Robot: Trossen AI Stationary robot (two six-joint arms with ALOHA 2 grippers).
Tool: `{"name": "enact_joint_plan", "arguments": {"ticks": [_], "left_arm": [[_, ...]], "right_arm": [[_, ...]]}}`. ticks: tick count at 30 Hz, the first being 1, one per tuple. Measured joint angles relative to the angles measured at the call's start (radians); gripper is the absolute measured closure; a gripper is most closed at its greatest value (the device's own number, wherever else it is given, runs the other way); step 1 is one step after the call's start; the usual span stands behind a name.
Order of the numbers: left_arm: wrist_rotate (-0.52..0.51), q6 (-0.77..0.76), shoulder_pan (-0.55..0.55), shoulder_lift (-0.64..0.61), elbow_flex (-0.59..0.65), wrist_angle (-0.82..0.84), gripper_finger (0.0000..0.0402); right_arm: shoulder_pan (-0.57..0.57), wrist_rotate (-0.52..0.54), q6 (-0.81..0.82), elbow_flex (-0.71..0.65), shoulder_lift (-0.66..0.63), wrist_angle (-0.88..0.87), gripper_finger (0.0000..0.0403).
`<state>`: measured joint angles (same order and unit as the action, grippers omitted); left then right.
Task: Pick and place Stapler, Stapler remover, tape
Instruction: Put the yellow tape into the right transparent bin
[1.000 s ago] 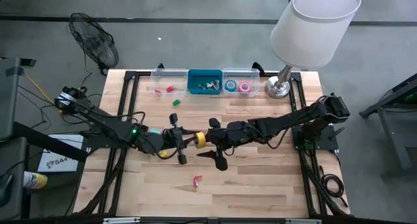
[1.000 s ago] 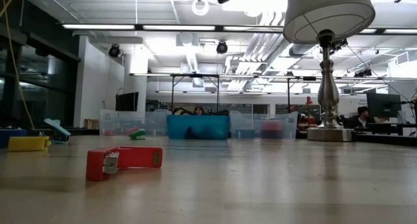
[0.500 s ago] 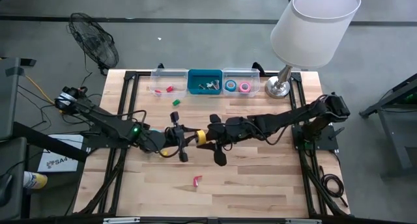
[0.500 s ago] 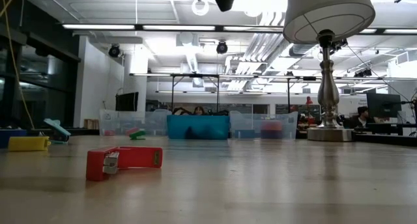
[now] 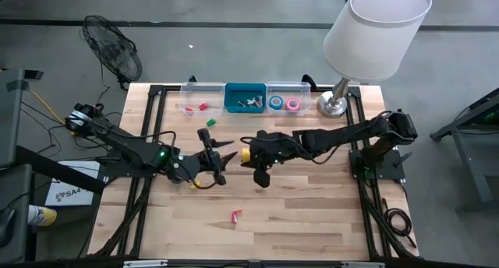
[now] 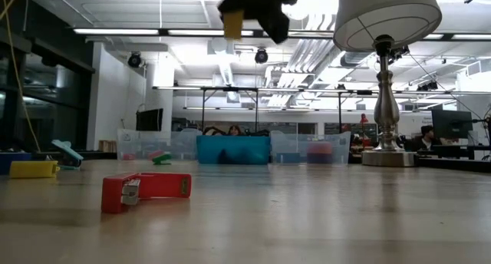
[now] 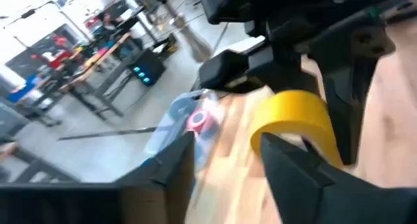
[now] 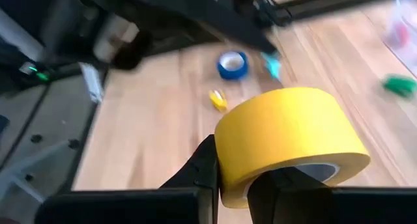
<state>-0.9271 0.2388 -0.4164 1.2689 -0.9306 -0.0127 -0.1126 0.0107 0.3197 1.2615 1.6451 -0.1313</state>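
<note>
From up here I have the wooden table (image 5: pixel 312 213) under both arms, with the lamp (image 5: pixel 376 30) at its far right corner and a row of bins along the far edge: a clear one (image 5: pixel 201 97), a teal one (image 5: pixel 245 97) and a clear one (image 5: pixel 285 98) that already holds a blue and a pink roll. My right gripper (image 5: pixel 251 156) is clenched on the yellow tape roll (image 8: pixel 290 140), carried well above the boards near the table's middle. My left gripper (image 5: pixel 224 158) sits just beside it with its fingers parted and nothing between them. I judge the handover is done and the carry is the step in hand. Next I need to swing the right arm to the bin with the other rolls, lower over it and let go. A red stapler (image 6: pixel 146 191) lies near the front edge, and a blue roll (image 8: pixel 232 64) waits on the left side.
</note>
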Motion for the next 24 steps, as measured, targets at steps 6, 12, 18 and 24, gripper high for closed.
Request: {"name": "enact_joint_plan", "arguments": {"ticks": [6, 12, 18, 24], "left_arm": [[-0.134, -0.028, 0.006, -0.063, 0.0, 0.14, 0.0163], [-0.15, -0.179, 0.062, -0.198, 0.0, 0.385, 0.0162], [-0.056, -0.225, 0.147, -0.285, 0.0, 0.542, 0.017], [0.021, -0.225, 0.218, -0.324, 0.0, 0.617, 0.017]], "right_arm": [[0.082, 0.005, 0.078, -0.001, 0.0, -0.128, 0.0367], [0.207, 0.0, 0.18, -0.001, 0.0, -0.224, 0.0367], [0.362, -0.007, 0.208, -0.001, 0.0, -0.288, 0.0367], [0.502, -0.002, 0.217, -0.001, 0.0, -0.353, 0.0367]]}}
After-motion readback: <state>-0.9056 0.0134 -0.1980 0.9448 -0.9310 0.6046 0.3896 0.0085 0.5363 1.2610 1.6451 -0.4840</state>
